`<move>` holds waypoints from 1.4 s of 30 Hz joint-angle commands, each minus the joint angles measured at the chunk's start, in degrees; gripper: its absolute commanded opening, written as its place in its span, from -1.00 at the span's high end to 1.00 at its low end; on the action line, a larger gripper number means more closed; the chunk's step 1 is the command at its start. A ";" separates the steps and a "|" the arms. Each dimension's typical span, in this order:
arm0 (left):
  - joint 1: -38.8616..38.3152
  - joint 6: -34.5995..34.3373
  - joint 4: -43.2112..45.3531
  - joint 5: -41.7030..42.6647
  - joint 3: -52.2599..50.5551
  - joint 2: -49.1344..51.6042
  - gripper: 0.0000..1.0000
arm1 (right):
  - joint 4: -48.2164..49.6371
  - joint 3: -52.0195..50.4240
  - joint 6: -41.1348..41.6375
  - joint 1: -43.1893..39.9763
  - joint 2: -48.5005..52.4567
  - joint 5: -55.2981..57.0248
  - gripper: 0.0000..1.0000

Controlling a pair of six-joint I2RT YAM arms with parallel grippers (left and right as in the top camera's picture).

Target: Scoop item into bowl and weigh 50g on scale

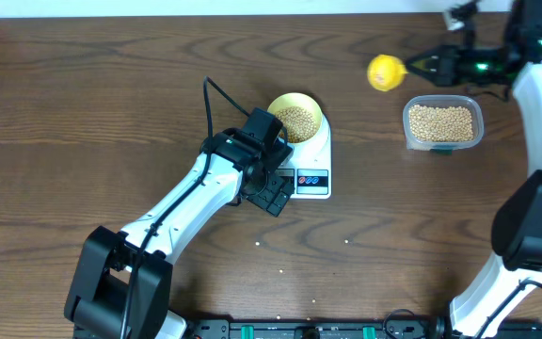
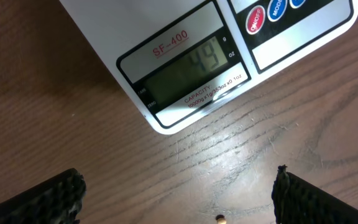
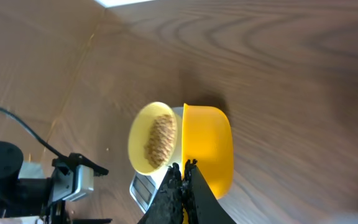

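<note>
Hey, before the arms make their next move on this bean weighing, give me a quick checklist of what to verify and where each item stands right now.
1. Bowl seated on the scale: ok.
2. Display at fifty: not ok, it faintly reads 49.
3. Right gripper shut on the scoop: ok.
4. Scoop loaded: cannot tell.
5. Left gripper open, off the scale: ok.
6. Tub holds beans: ok.
</note>
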 commanded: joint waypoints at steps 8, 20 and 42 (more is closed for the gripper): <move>-0.02 -0.55 -0.15 -0.72 -0.79 0.15 -0.95 | 7.10 1.01 -0.81 8.83 0.02 -1.77 0.98; -0.02 -0.55 -0.15 -0.72 -0.79 0.15 -0.96 | 10.01 1.01 -11.54 15.21 0.02 -1.22 0.98; -0.02 -0.55 -0.15 -0.74 -0.79 0.15 -0.96 | 10.45 1.01 -27.80 22.67 0.02 11.72 0.98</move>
